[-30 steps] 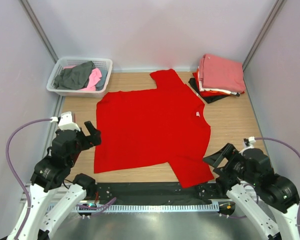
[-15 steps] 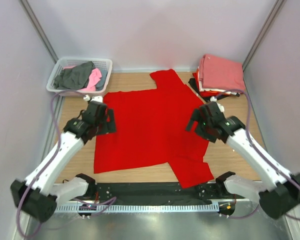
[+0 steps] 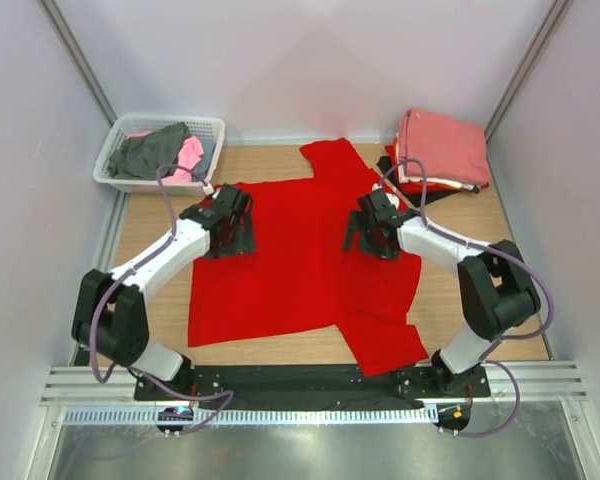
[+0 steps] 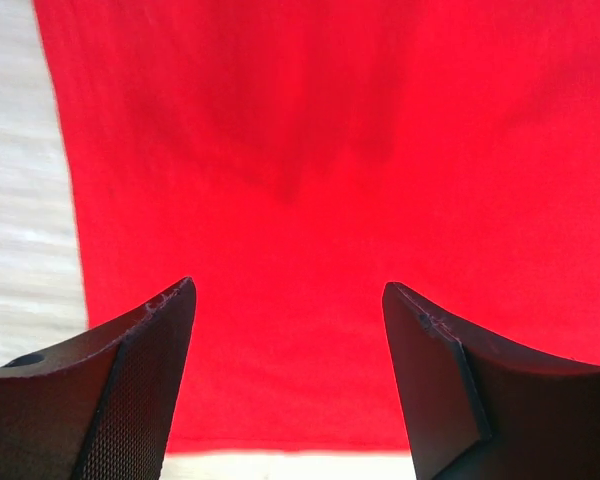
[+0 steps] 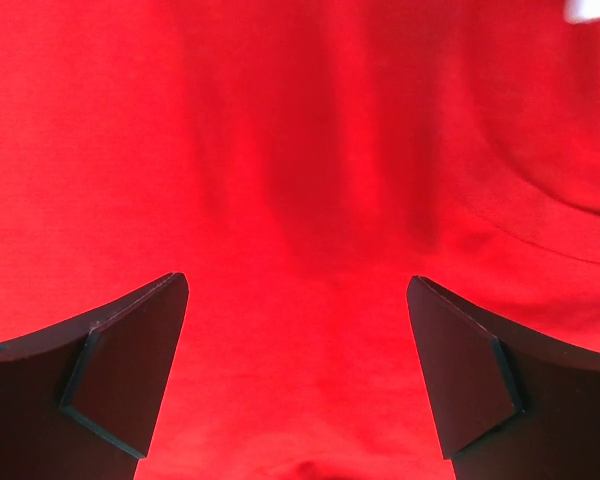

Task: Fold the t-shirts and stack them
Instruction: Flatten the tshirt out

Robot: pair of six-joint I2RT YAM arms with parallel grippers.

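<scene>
Left wrist: red t-shirt [image 4: 330,170] directly beneath the wide-spread left end effector [image 4: 288,288]

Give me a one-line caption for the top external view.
Open left hand and open right hand poised over a red t-shirt spread flat; folded stack far right, basket far left.

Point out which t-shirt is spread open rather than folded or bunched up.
The bright red t-shirt in the middle lies flat and open; the others are folded in the stack at the far right or crumpled in the white basket.
</scene>
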